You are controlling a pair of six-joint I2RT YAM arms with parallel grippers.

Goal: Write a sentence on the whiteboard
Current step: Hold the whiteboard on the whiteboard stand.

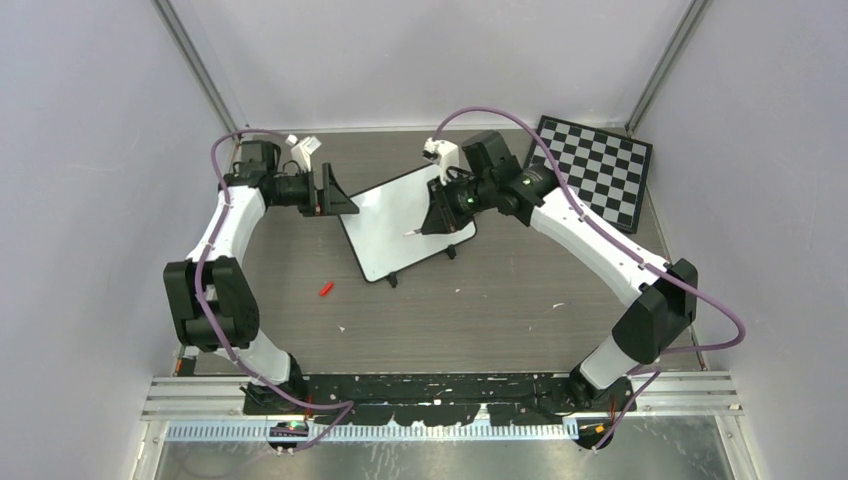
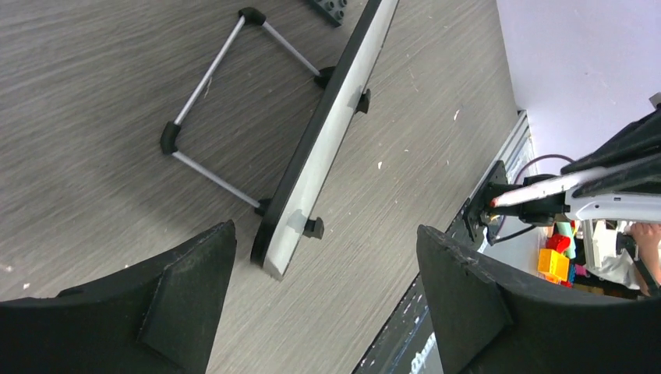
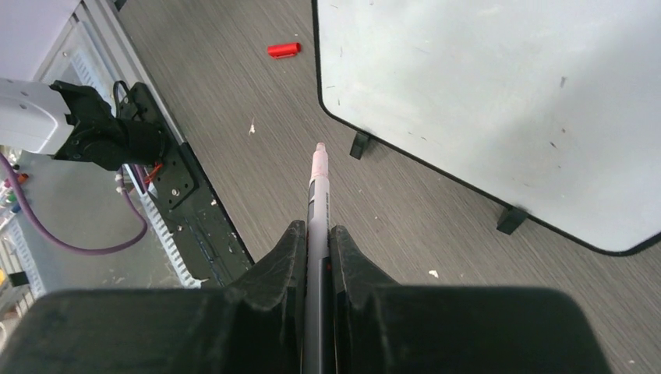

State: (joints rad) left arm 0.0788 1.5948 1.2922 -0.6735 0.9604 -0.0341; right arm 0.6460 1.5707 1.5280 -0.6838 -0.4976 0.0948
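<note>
The whiteboard (image 1: pixel 400 215) lies at the table's middle, propped on a wire stand (image 2: pixel 210 101). Its white face (image 3: pixel 483 101) is blank and no red sentence shows on it. My right gripper (image 1: pixel 440 212) is shut on a marker (image 3: pixel 318 183), also seen in the wrist view (image 3: pixel 316 234). The bare pinkish tip points down past the board's near edge, clear of the surface. My left gripper (image 1: pixel 335 195) is open and empty at the board's far left corner. In its wrist view (image 2: pixel 325 238) the board's edge (image 2: pixel 327 140) runs between the fingers.
A red marker cap (image 1: pixel 326 289) lies on the table to the left of the board, also in the right wrist view (image 3: pixel 284 50). A black-and-white chessboard (image 1: pixel 595 165) leans at the back right. Grey walls close in both sides.
</note>
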